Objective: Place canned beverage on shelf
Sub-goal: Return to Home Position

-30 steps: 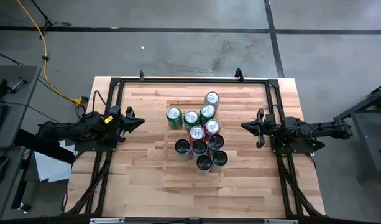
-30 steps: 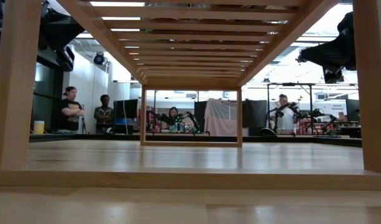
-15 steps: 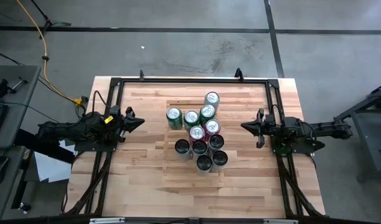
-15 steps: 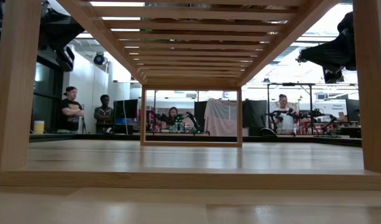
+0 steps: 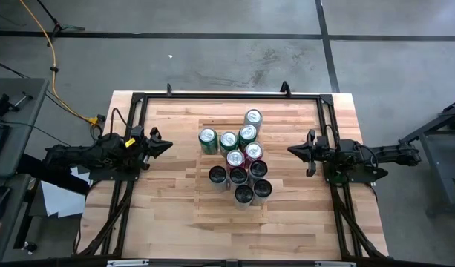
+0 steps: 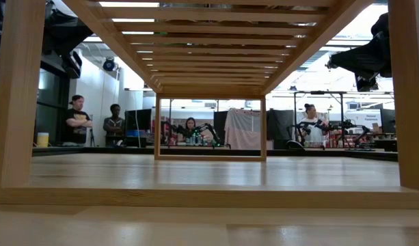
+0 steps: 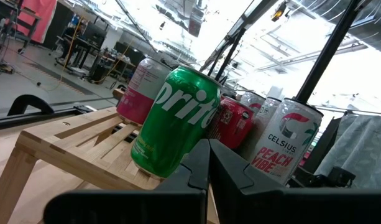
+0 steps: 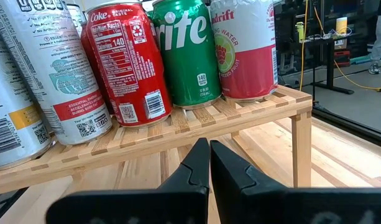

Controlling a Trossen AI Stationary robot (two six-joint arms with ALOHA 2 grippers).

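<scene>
On top of the slatted shelf (image 5: 220,215), at the middle of the table (image 5: 168,222), the cans (image 5: 238,159) stand upright in one tight cluster. From overhead their lids and parts of their sides show.

Left gripper (image 5: 166,146): at the table's left side, well apart from the cans, fingers pressed together on nothing. Its wrist view shows what the overhead one cannot: the label of a green can (image 7: 174,121) nearest it.

Right gripper (image 5: 292,150): at the right side, likewise closed tip to tip and empty. Its wrist view shows a red can (image 8: 125,62) among others along the shelf's edge.

Table-height view: looks under the shelf's slats, with no cans visible. People (image 6: 113,123) stand in the room beyond.
</scene>
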